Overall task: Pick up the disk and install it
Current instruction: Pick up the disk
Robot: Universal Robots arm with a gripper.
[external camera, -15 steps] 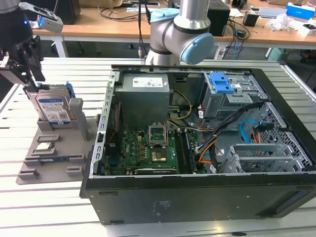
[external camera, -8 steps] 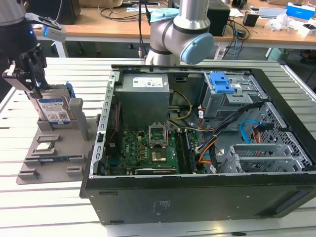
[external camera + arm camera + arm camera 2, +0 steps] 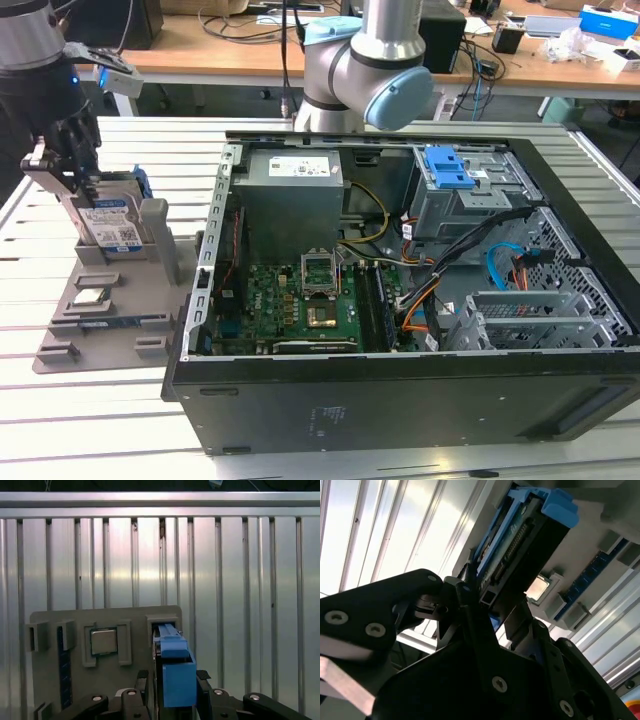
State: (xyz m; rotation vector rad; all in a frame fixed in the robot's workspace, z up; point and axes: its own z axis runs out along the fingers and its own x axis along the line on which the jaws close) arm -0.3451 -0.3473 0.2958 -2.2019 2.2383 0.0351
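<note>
In the exterior view the gripper [image 3: 80, 188] hung right over the disk [image 3: 108, 226]; the disk stood on its thin edge in the grey holder [image 3: 162, 240] on the tabletop [image 3: 100, 410], at 9 o'clock from the open computer case [image 3: 400, 400]. The jaws looked still open around its top end, one off each flat side; the disk sat just at 5 o'clock from them; its label faced 6 o'clock, and its long side seemed to run from 9 to 3.
</note>
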